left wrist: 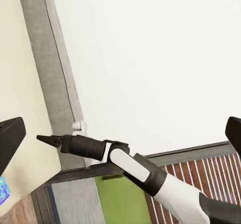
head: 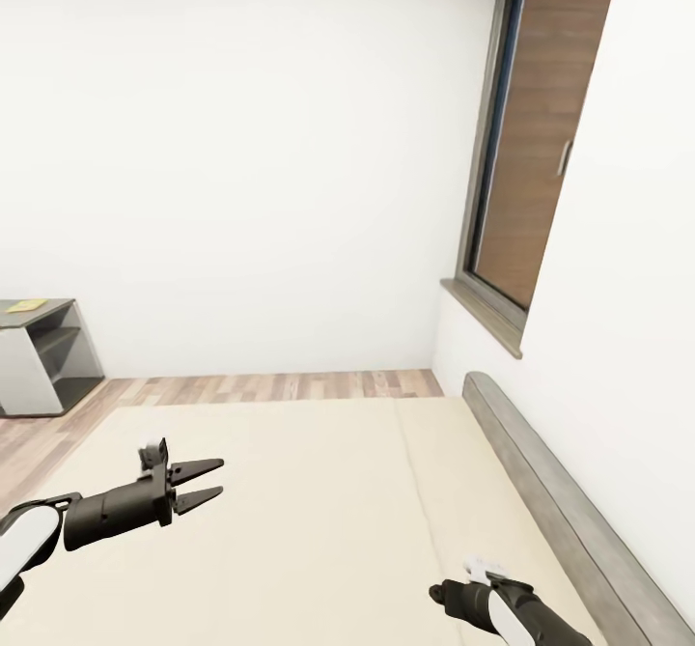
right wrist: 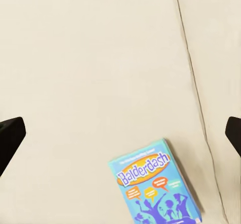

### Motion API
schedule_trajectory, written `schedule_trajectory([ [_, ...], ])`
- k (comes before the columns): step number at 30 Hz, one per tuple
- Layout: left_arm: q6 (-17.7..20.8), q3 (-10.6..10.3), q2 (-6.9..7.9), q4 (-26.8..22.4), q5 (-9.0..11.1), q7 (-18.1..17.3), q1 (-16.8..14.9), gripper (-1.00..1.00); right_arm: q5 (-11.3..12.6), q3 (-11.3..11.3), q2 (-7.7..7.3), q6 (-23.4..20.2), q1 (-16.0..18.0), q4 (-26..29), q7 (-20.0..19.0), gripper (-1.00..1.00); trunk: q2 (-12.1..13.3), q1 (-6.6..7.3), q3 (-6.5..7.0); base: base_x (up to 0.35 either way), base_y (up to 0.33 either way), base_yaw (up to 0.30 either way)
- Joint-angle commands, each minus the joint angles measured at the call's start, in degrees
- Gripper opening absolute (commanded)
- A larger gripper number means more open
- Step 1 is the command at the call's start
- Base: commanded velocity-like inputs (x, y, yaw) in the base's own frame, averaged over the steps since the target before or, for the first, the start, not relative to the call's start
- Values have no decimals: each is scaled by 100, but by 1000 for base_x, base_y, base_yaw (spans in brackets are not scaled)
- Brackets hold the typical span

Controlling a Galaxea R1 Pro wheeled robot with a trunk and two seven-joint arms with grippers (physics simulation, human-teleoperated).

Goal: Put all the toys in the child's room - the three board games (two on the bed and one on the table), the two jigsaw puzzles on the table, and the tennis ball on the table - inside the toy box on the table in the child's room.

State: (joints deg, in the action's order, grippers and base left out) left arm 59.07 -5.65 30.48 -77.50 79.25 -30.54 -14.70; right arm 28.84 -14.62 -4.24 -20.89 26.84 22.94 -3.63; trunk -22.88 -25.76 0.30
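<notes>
Head view: we look down over the bed (head: 290,530), its beige mattress bare here, grey headboard (head: 550,491) along the wall under the window (head: 531,144). Our left hand (head: 200,487) hovers over the mattress, fingers parted, holding nothing. Our right arm (head: 512,607) shows at the lower edge; from here we cannot tell its fingers. A grey shelf unit (head: 43,356) stands far left on the wood floor (head: 270,387).

Left wrist view: our right hand (left wrist: 50,140) reaches across, fingers seen edge-on as one point but wide open, nothing between them. A sliver of blue (left wrist: 4,191) shows at the edge, too small to name.

Right wrist view: the blue board game (right wrist: 155,184) lies flat on the mattress beside the seam, well apart from the dark fingertips (right wrist: 10,136) at the frame's sides.

Risk: we judge a flat box on soft bedding hard to pinch; closed fingers could press it down or push it away.

Risk, second: the toy box is out of sight, so carrying needs a turn.
</notes>
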Motion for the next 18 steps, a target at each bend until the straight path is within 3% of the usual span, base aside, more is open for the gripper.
schedule_trajectory([
  [1,9,-12,2,6,-22,-35,-6,100,7,-23,-6,-22,-1,9,-6,100,-4,-2,-2,0,0,233],
  [7,9,-15,2,6,-23,-32,-6,100,7,-23,-6,-21,-2,9,-6,100,-4,-2,-2,0,0,123],
  [18,9,-23,1,6,-24,-31,-6,100,7,-23,-6,-22,-3,9,-4,100,-4,-2,-2,0,0,22],
])
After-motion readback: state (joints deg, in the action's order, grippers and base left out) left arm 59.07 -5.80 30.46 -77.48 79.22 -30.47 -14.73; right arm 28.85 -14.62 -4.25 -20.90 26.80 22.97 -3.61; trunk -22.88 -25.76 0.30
